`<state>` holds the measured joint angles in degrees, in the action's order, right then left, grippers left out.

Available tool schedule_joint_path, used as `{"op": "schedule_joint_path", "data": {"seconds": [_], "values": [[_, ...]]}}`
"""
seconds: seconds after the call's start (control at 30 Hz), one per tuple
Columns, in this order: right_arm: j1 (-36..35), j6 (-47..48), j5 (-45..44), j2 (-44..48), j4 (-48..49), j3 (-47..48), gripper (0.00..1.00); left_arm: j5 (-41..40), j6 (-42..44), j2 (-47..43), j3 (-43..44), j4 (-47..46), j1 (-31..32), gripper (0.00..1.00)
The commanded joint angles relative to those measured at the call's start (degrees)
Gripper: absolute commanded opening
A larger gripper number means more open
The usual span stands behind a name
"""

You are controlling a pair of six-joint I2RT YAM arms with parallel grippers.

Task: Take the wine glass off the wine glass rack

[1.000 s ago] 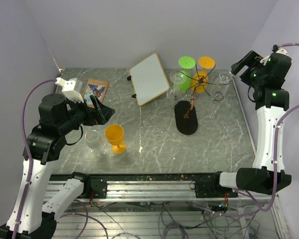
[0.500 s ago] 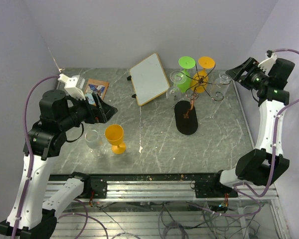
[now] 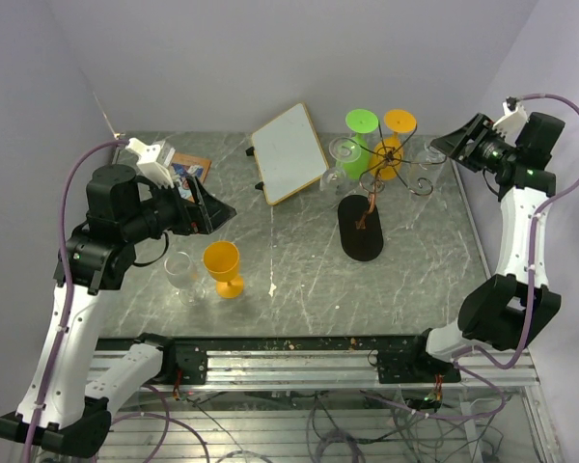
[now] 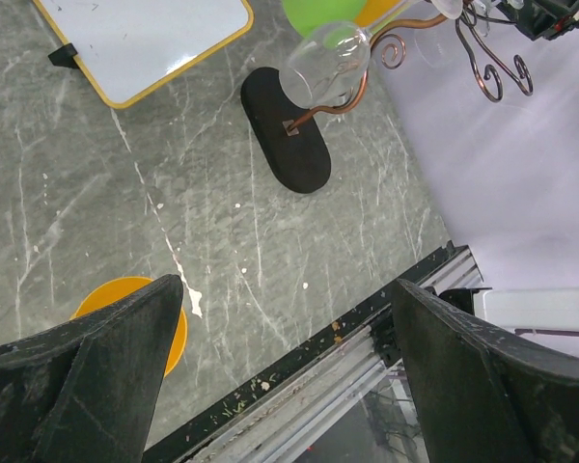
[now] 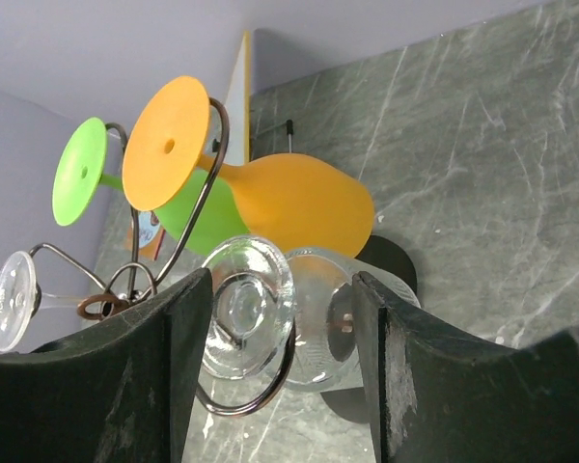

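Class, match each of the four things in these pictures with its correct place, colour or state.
Things:
1. rack base
2. whiteboard
3. green wine glass
4. left end effector

Descriptions:
a. hangs upside down
b. black oval, flat on the table
c. wide open, holding nothing
d. yellow-framed, resting on the table near the back wall

Pairs: 1-b, 2-d, 3-a, 4-c
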<state>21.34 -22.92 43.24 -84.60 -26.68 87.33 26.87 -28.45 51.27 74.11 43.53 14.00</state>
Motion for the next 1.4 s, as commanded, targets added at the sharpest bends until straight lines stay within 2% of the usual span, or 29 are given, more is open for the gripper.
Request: {"op": "schedule_joint_path", "data": {"seconds": [0.0,0.43,0.67,1.13,1.37], "values": [[0.58,0.85,1.04,-1.31,1.57,1.90,0.59,2.38,-1.21,-0.67,0.24,-2.08,-0.29,0.99],[0.54,-1.42,3.75,-1.36,6.78,0.31,0.55,1.64,-0.50,-0.35,0.86,-1.05,-0.27,0.99],[0.54,-1.23,3.93,-1.28,6.58,0.18,0.46,1.74,-1.00,-0.34,0.15,-1.16,-0.27,1.00],[0.50,-0.10,3.21,0.41,5.06,-1.22,0.46,2.54,-1.30,0.83,0.84,-0.96,-0.22,1.00],[0.54,0.88,2.09,0.37,4.51,-1.77,0.41,2.33,-1.02,0.70,1.05,-0.65,-0.25,1.00]]}}
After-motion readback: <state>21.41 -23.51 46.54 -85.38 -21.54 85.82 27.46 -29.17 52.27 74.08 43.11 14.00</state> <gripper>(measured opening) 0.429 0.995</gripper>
